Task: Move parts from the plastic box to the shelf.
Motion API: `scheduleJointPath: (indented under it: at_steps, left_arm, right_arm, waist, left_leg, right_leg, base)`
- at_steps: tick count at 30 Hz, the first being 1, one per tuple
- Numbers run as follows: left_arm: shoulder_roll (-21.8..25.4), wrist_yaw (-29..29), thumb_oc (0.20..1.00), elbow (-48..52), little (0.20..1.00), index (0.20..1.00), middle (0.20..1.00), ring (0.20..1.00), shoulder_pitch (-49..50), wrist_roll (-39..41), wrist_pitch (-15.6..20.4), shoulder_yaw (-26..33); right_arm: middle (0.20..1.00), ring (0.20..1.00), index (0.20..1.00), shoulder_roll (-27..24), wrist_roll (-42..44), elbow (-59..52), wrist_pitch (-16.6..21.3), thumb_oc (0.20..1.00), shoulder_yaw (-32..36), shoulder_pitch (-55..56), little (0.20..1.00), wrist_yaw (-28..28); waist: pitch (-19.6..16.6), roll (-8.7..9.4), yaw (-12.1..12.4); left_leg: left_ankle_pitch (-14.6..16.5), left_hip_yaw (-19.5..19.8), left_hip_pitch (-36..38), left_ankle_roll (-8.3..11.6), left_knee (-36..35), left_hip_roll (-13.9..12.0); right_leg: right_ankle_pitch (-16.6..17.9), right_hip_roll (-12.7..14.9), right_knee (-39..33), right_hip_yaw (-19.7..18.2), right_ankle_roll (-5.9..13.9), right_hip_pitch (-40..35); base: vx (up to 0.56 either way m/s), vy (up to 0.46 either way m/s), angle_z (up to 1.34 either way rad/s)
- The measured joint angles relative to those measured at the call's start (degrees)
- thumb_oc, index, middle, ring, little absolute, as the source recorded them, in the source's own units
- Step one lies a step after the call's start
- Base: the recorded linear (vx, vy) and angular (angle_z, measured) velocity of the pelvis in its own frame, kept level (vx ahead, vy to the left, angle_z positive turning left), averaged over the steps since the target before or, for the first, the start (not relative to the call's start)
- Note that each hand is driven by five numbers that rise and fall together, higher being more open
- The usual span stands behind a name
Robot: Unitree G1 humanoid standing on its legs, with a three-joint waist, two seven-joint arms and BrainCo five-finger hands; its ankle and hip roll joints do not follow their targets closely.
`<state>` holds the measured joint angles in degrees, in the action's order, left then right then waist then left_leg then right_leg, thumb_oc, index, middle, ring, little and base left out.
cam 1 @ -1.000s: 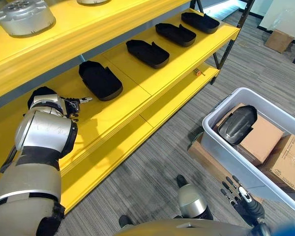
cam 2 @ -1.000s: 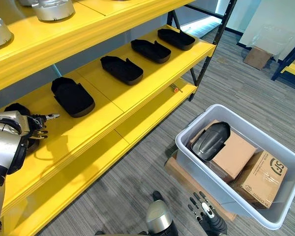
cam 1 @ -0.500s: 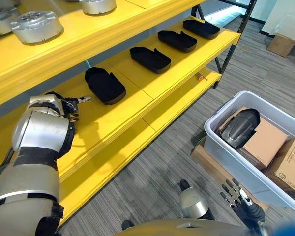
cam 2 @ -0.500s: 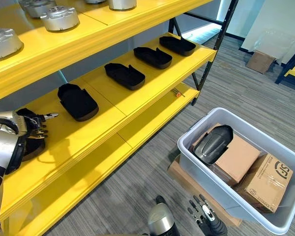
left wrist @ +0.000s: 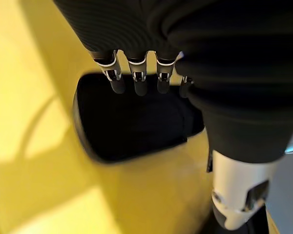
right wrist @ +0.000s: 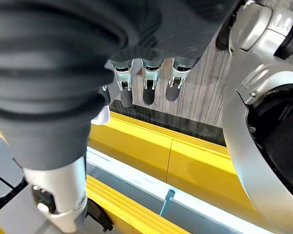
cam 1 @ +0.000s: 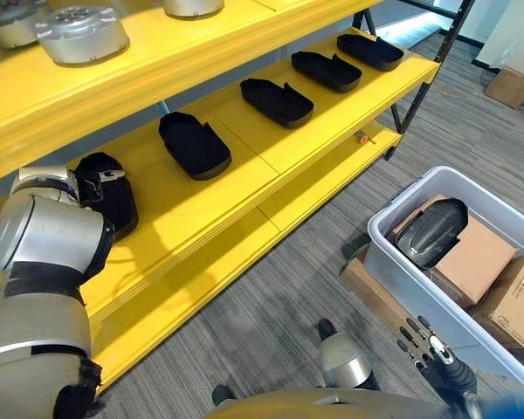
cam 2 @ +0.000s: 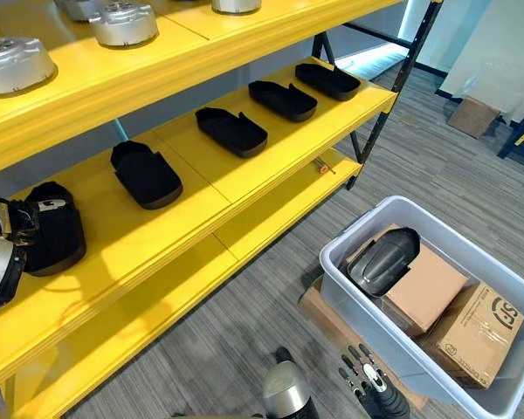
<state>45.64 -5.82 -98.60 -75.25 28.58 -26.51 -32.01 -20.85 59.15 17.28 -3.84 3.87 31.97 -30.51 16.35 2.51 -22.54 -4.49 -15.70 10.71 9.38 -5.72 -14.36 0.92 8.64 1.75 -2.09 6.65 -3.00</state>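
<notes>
Silver-grey rounded arm shells, banded black at the joints. Each hand, left hand (left wrist: 195,63) and right hand (right wrist: 63,63), wears a dark ribbed cover; silver fingers (left wrist: 136,78) end in dark tips.

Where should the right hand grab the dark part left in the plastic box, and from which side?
Judging by its pose, take the dark part across its narrow width near the raised upper end, coming from above. It leans tilted on the cardboard boxes with its domed back up, and the plastic box walls block a side approach. The right hand hangs low beside the box, fingers straight.
</notes>
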Motion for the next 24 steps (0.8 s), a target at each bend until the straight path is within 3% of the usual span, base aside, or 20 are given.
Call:
scheduleJointPath:
  at_steps: [24]
  left_arm:
    - [-2.2,2.7,1.000,0.0,1.000,1.000,1.000,1.000,-1.8,-1.2,2.1,0.1]
  right_arm:
    - [1.000,1.000,1.000,0.1,-2.3,2.8,1.9,1.000,0.5,0.1,1.000,0.4]
  waist:
    - [5.1,1.62,0.1]
  left_leg:
    - [0.1,0.4,0.2,0.36,0.0,-0.2]
  right_leg:
    - [-0.3,-0.2,0.3,0.5,0.20,-0.3]
  base:
    - [-0.01,-0.002,0.01]
